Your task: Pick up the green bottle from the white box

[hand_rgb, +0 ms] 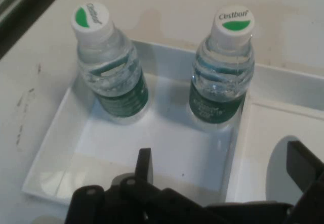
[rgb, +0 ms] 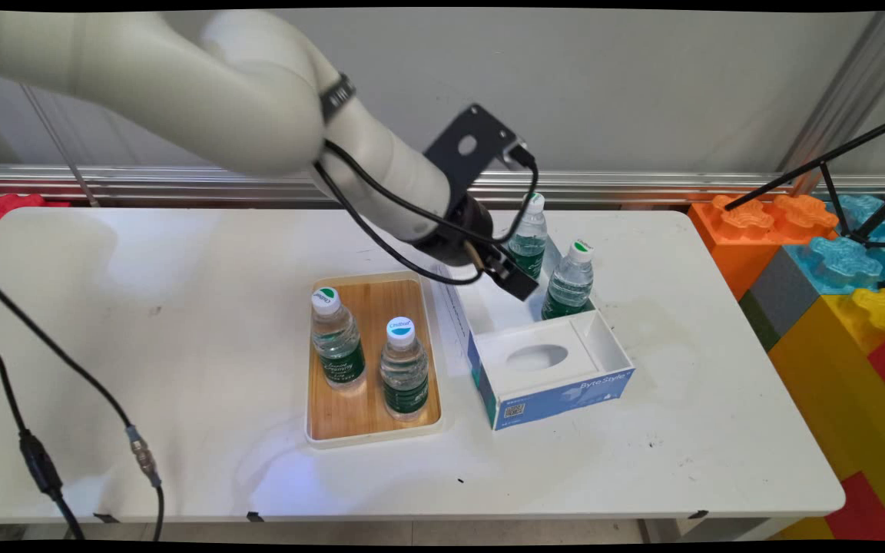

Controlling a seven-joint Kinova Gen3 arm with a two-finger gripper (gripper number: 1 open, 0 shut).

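While the gripper (hand_rgb: 223,173) hangs wide open and empty over the box (rgb: 611,349), either bottle (hand_rgb: 114,72) beside its right wall could topple if clipped.

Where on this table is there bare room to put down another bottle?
The table is bare left of the wooden tray, and along the near edge in front of the tray and the blue-and-white box. It is crowded in the box's far compartment: two water bottles, with the gripper above.
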